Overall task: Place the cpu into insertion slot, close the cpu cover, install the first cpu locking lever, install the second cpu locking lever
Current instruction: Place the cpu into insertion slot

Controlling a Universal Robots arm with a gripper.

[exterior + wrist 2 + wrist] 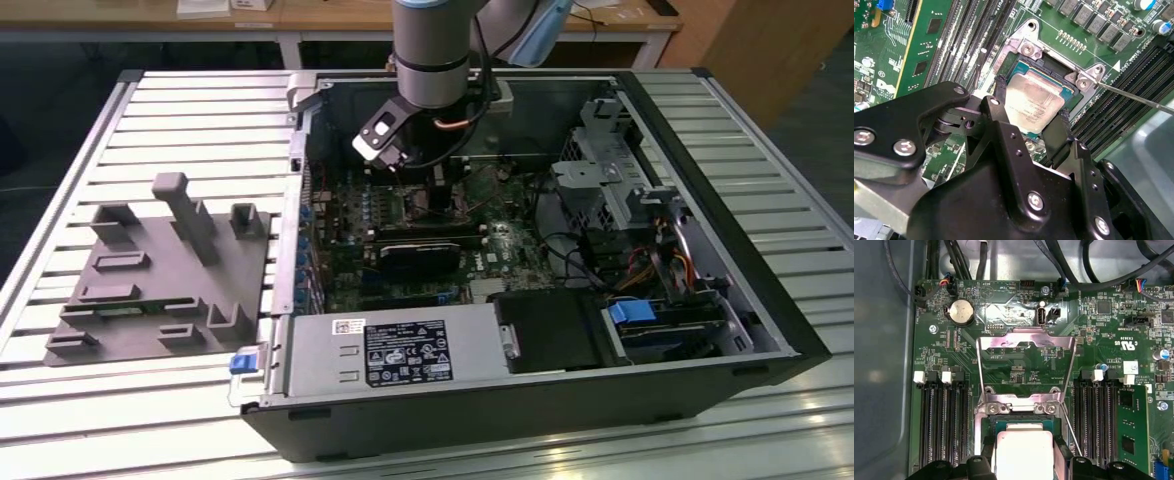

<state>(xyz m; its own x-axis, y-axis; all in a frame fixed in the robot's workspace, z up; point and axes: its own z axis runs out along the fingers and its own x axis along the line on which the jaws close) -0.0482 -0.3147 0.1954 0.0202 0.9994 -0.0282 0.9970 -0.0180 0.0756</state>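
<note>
Black housing of the gripper point(1033, 102) sits nearest the lens in the second wrist view. Its two fingers point(1000, 92) press against opposite edges of the cpu point(1029, 107), so it reads as clamped on the chip. Pale metal face up, the cpu lies level within the insertion slot point(1025, 49), either seated or a hair above it; which one cannot be told. To do this placing well, the chip should go down flat and square to the socket's rim and settle without force, since a tilt could bend the contacts beneath. One thin locking lever point(1134, 96) juts out past the socket's corner, clear of the fingers.

The first wrist view adds what the second lacks: beyond the cpu the cpu cover point(1004, 344) stands swung open on its hinge, green board showing through its window, with memory slots point(944, 425) on both flanks. Farther off, the exterior view shows the arm point(430, 50) reaching down into the open computer case point(534, 410), with a grey fixture plate point(160, 290) at 9 o'clock from that case
</note>
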